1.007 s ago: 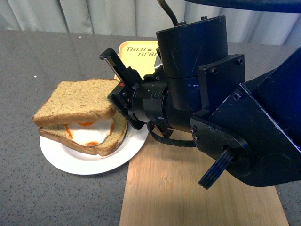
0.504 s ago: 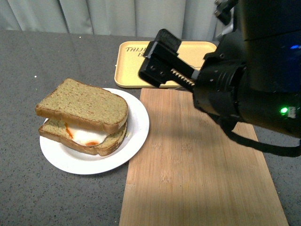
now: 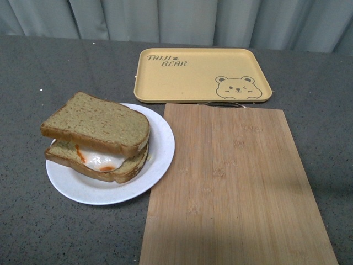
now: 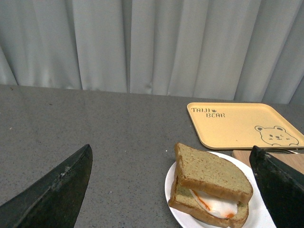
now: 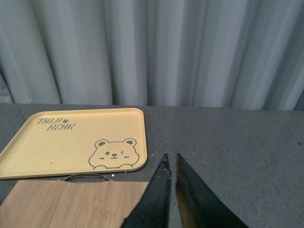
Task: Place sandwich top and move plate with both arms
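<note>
Left end effector [image 4: 171,149] gapes empty; right end effector [image 5: 172,156] seems nearly closed, empty.

Staged lab setup, grey speckled table [image 3: 44,232], plain pale curtain [image 3: 165,19] backdrop

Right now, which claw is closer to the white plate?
Left, probably. The left claw is open, facing the curtain, with the plate low and to the right in its view. The right claw faces the yellow tray and wooden board; no plate in its view.
</note>
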